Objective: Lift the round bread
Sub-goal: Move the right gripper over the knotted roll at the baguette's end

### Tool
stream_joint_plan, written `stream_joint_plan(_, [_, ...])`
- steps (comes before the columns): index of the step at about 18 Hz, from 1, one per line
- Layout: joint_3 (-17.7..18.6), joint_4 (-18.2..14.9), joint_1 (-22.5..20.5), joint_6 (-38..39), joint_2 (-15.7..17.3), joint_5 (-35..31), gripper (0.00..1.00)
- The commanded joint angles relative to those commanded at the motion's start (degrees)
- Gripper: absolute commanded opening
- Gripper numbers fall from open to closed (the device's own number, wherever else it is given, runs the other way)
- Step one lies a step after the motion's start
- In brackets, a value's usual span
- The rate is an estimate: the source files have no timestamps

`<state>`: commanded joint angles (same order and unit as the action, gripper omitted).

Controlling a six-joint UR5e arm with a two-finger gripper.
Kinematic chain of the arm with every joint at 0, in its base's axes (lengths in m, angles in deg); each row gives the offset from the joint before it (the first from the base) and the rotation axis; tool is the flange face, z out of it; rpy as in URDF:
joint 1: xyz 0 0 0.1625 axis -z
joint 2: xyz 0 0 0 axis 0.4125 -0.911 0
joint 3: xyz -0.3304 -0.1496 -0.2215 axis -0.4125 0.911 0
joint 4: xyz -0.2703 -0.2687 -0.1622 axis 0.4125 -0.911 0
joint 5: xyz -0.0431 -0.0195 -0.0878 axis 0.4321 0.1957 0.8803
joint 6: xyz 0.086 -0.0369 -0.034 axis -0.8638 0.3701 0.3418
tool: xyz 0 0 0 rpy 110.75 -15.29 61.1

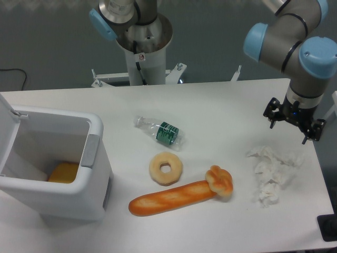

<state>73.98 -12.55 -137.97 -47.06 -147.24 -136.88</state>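
- baguette nearest the camera, long, orange-brown, lying slantwise on the white bench
- round bread knotted, glossy golden, touching the baguette's right end, seems partly on top of it
- ring bread pale, centre hole, just above-left of the baguette middle, apart from round bread
- white bin at left, lid open, something yellow-orange inside on its floor
- crumpled white tissue right of round bread, near but not touching
- plastic bottle clear, green label, on its side, farther back past ring bread
- end effector far right, above the bench and beyond the tissue, fingers spread wide, nothing between them
- round bread sits well apart from end effector: down-left of it in view, tissue between the two
- robot base column at the back edge, behind the bench
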Motion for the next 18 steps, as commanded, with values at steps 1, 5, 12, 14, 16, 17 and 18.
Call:
stream_joint_plan(1, [0.1,0.0,0.0,0.0,0.0,0.0,1.00])
stream_joint_plan(5, [0.4,-0.1,0.4,0.7,0.7,1.1,1.00])
stream_joint_plan(12, [8.9,2.3,0.5,4.0,3.0,2.1,1.00])
stream_joint_plan(14, [12.0,4.3,1.0,4.2,4.4,2.6,1.00])
stream_joint_plan(16, [13.0,4.6,1.9,5.6,4.9,2.7,1.00])
stream_joint_plan(17, [13.1,4.6,3.4,7.8,4.7,2.8,1.00])
stream_joint_plan(18, [13.1,4.6,4.6,10.3,4.6,2.8,1.00])
